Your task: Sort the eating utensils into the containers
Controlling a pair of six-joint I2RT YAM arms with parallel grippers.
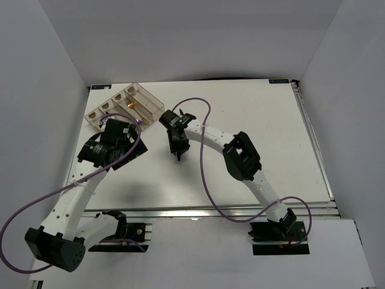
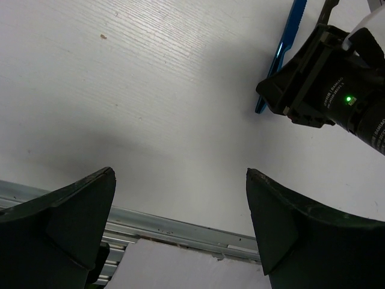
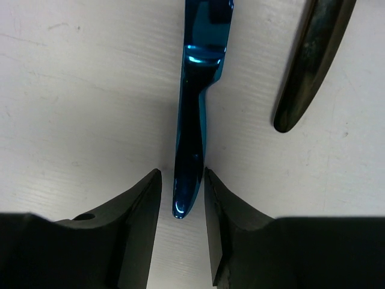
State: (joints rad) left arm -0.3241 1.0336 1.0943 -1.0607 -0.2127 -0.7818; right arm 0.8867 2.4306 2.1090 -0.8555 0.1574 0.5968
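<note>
A shiny blue knife (image 3: 191,120) lies flat on the white table, and its handle end sits between the fingers of my right gripper (image 3: 182,171). The jaws stand narrow on either side of it, with a thin gap still showing on the left. A dark utensil (image 3: 313,60) lies just right of the knife. From above, the right gripper (image 1: 178,155) points down at mid-table. The blue knife (image 2: 283,51) also shows in the left wrist view. My left gripper (image 2: 180,171) hangs wide open over bare table, holding nothing. The clear organiser tray (image 1: 150,99) at the back left holds a gold fork (image 1: 139,109).
The left arm's wrist (image 1: 111,141) hovers right beside the tray's near end. A metal rail (image 2: 180,232) runs along the table edge below the left fingers. Purple cables (image 1: 204,174) loop over both arms.
</note>
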